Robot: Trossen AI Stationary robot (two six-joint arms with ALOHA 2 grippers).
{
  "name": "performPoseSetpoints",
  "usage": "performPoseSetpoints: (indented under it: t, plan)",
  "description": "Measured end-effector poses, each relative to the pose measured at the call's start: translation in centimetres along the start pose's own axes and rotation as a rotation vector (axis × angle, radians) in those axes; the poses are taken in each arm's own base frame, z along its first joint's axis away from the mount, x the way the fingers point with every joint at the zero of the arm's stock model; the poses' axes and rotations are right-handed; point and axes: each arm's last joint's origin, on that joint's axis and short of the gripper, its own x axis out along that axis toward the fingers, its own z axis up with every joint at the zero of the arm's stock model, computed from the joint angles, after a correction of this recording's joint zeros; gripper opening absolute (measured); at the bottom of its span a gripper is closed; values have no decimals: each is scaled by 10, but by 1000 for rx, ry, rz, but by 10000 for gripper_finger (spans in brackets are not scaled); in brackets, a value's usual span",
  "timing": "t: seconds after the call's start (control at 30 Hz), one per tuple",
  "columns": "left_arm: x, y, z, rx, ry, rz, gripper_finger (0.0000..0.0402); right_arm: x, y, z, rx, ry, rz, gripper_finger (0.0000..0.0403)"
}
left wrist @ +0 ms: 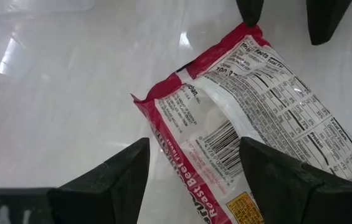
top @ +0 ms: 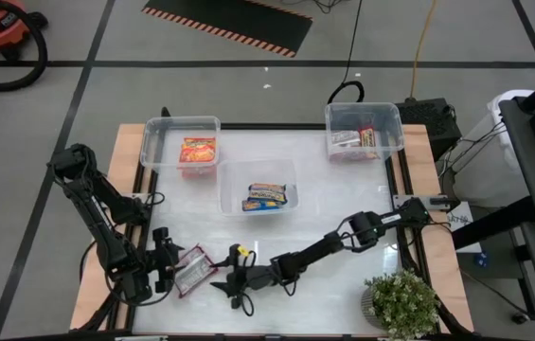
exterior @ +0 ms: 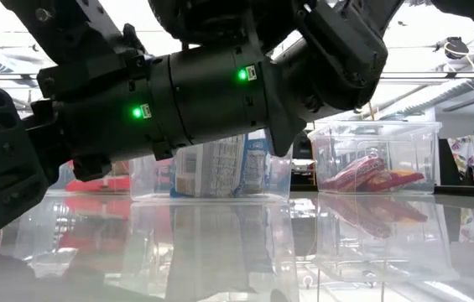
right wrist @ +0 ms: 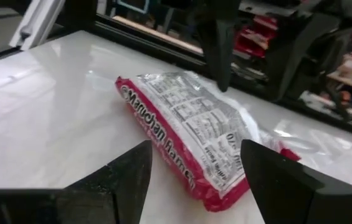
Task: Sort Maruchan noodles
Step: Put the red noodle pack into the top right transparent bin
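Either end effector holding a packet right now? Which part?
Nothing held. Both end effectors, left and right, are open either side of the red-edged packet lying on the table.

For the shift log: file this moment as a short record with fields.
loose packet: red-edged, label side up, flat on the table near its front edge
left gripper: open, at one end of that packet
right gripper: open, at the other end, facing the left one
left bin: orange packet
middle bin: blue-yellow packet
right bin: red packets
extra: plant at the front right corner
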Motion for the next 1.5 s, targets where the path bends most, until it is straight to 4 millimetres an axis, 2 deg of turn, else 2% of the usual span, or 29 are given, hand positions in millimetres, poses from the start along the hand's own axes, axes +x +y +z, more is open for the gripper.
performPoseSetpoints:
  t: [0.3,0.5,0.63,1.03,1.5]
  plan:
    - [1,2,2,23,-31,24,252,-8,-12,14,-112,151,59,238]
    - [5,4,8,16,-38,41,252,-5,-24,12,-214,168,71,238]
    - [6,5,10,5,-37,45,252,0,-31,7,-220,156,136,229]
    - [7,5,11,-3,-33,49,252,6,-35,-9,-214,179,206,162]
    - [8,6,12,22,-29,52,252,9,-44,-14,-87,199,234,23]
